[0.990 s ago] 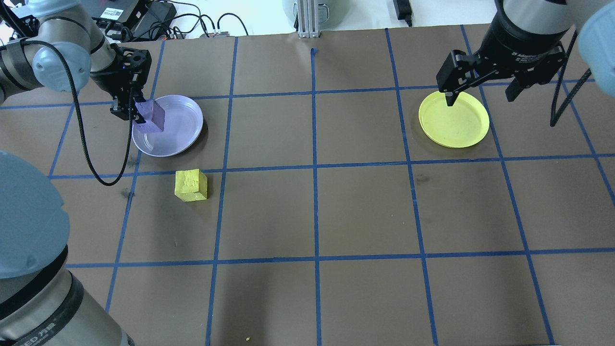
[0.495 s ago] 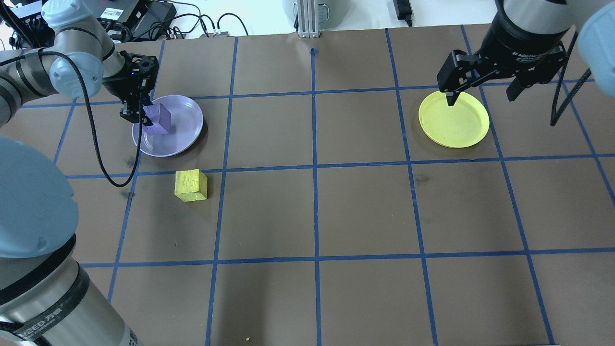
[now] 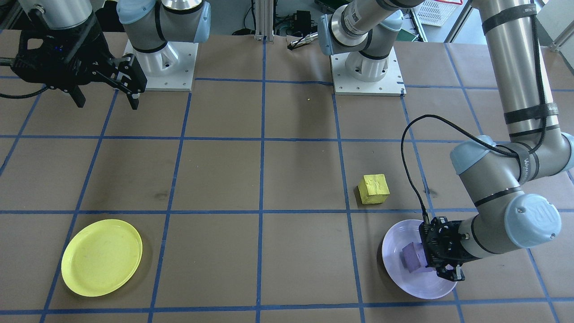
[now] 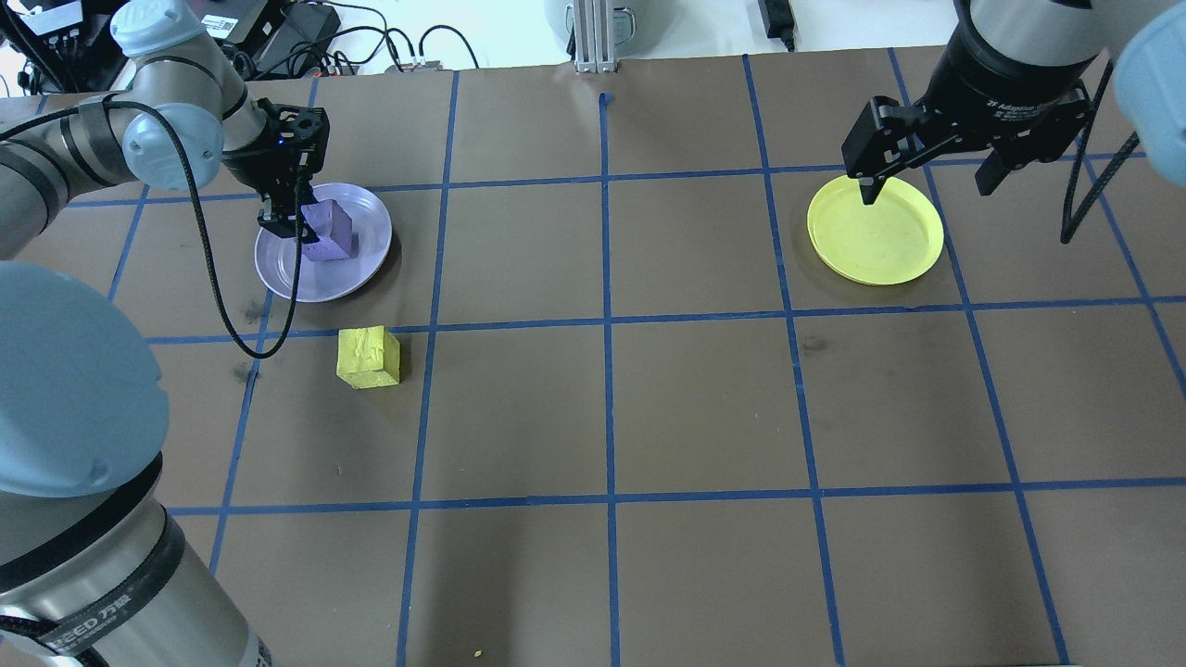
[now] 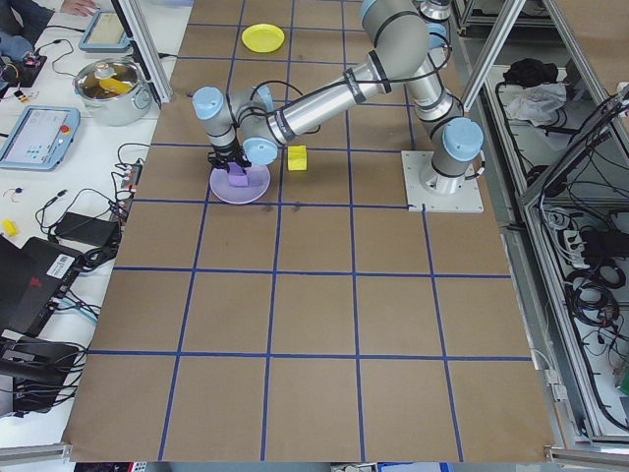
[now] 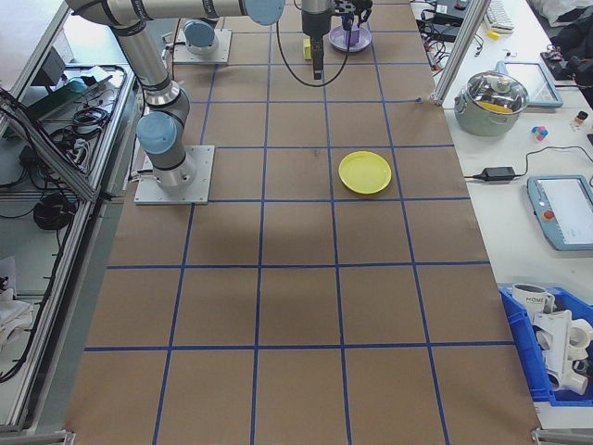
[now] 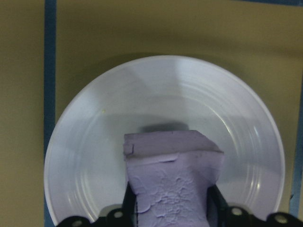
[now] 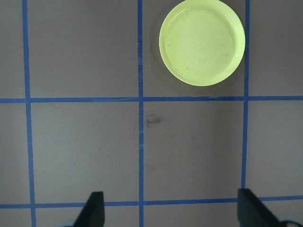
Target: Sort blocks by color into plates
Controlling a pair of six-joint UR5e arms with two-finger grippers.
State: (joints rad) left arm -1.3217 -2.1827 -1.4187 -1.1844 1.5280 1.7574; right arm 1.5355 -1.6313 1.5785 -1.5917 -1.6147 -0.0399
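The purple block [image 4: 328, 232] sits between the two fingers of your left gripper [image 4: 298, 220], which is squeezed shut on its sides. In the left wrist view the block [image 7: 173, 182] hangs over the middle of the lavender plate [image 7: 94, 142], with a small shadow under it, so it looks just above the plate and not down yet. It looks like rough foam, so it is likely light and a bit squishy. A soft squeeze on two flat sides should be enough, and it probably won't break if it drops a little.

Your right gripper [image 4: 929, 178] is wide open and holds nothing. It hangs high above the table, well away from the yellow plate [image 4: 876, 232].

The yellow block [image 4: 369, 357] lies on the tabletop [image 4: 704, 408], just beside the lavender plate and well apart from the yellow plate. Take hold of it the same way, on two flat sides.
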